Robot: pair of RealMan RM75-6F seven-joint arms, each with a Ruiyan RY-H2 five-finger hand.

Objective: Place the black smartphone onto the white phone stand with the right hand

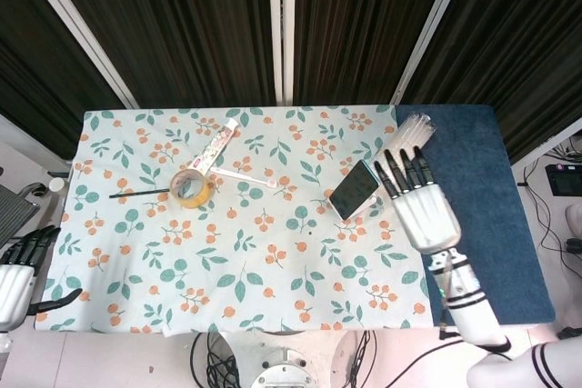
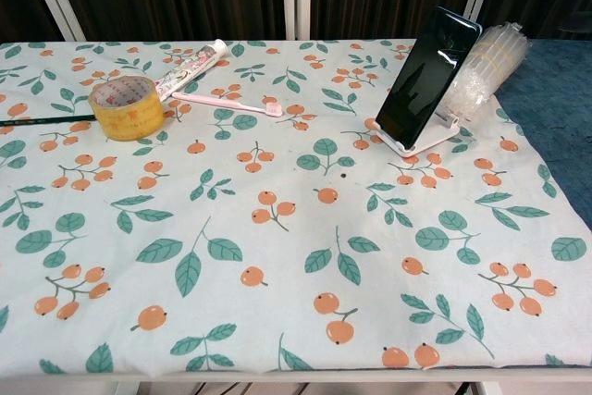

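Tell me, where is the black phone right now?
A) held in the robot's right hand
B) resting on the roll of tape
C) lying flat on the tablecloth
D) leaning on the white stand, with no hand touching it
D: the black phone leans tilted on the white stand, and the right hand hangs apart from it with fingers spread.

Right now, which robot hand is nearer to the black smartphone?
Right. The right robot hand is just beside the black smartphone, not touching it; the left robot hand is far off past the table's opposite edge.
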